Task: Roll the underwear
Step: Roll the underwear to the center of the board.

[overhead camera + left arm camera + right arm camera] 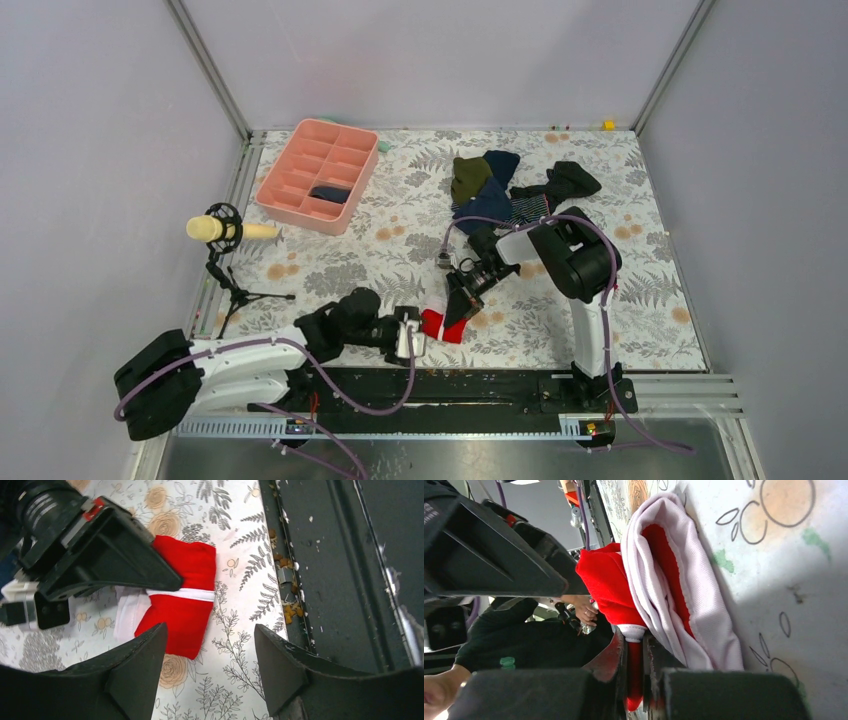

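Note:
The red underwear (443,325) with white trim lies folded on the floral mat near the front edge. In the left wrist view it (182,600) shows a white band across it. My right gripper (458,305) is shut on the underwear's edge; in the right wrist view the red cloth (610,587) with its white trim sits pinched between the jaws (635,650). My left gripper (413,333) is open and empty, just left of the underwear; in the left wrist view (210,645) its jaws stand wide apart above the mat, the cloth just ahead of the left finger.
A pink divided tray (318,174) holding a dark garment stands at the back left. A pile of navy, olive and black garments (505,187) lies at the back centre. A microphone on a small tripod (222,235) stands at left. The black front rail (340,570) runs close by.

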### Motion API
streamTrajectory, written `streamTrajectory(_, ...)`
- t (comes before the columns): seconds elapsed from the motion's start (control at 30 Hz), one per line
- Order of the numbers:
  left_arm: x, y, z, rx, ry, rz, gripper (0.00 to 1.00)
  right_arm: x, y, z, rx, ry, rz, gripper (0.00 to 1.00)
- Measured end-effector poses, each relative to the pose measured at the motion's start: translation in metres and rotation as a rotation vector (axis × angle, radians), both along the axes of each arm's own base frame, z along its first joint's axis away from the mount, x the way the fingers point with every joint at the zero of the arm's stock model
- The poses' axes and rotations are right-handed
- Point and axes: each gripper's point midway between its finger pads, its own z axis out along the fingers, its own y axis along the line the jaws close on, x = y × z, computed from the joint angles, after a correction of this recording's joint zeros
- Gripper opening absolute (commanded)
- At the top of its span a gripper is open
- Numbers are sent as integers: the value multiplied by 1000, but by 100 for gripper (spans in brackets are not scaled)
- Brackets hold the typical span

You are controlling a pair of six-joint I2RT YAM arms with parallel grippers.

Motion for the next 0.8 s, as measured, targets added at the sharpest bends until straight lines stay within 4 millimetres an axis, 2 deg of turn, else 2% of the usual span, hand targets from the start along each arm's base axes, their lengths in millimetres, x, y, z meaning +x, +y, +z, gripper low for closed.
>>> streamTrajectory(0.27, -12, -16, -21, 34, -201, -157, 57, 0, 0, 0, 0, 10, -1, 0)
streamTrajectory(0.43, -1, -18, -38, 86, -255, -137, 54, 0, 0, 0, -3, 17, -1, 0)
streamTrajectory(0.7, 13, -16, -36, 70, -329, -67, 57, 0, 0, 0, -4, 19, -2, 0)
streamTrajectory(0.8, 17, -18, -37, 69, -342, -55, 51, 1, 0, 0, -4, 18, -3, 0)
